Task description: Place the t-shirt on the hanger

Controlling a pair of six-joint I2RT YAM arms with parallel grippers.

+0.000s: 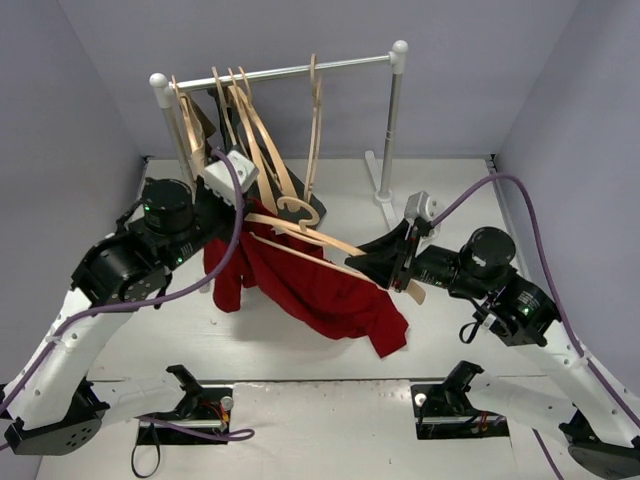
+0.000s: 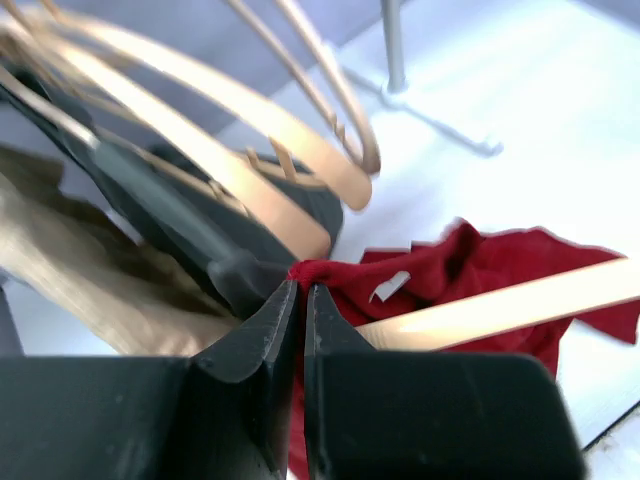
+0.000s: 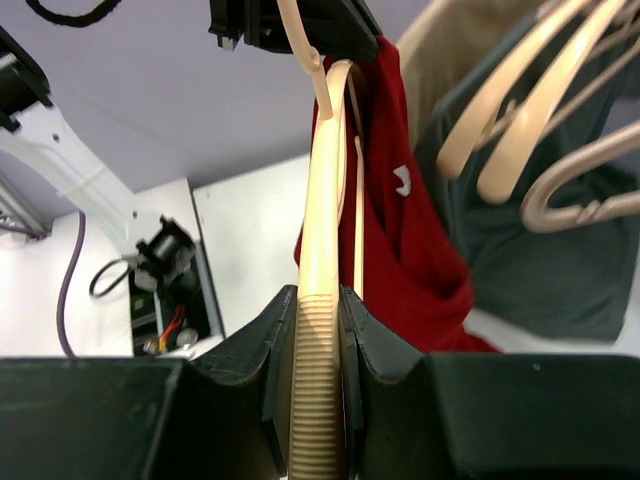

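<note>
— How far along is this?

— Partway, I'd say. The t-shirt (image 1: 330,295) hangs from the hanger (image 3: 322,200) in front of the rack (image 1: 300,70), below its rail, but only at the end towards the rack's left post. The hanger's shoulder towards the right post is bare wood.

— So the hanger isn't properly inside the shirt?

— I can't tell whether it passes through the neck, because the cloth is bunched at the left gripper. What looks left is spreading the shirt over the bare shoulder, then hooking the hanger onto the rail beside the other hangers (image 1: 250,120).

— And the arms?

— The left gripper (image 2: 300,285) reaches in just in front of the rack's left post. Its fingers are pinched together on a fold of red cloth next to the hanger's end towards that post. The right gripper (image 3: 318,295) comes in from the right-post side, further forward of the rack. Its fingers are clamped on the ribbed tip of the bare shoulder and hold the hanger up in the air.

— Anything loose?

— Most of the shirt dangles free below the hanger.
</note>
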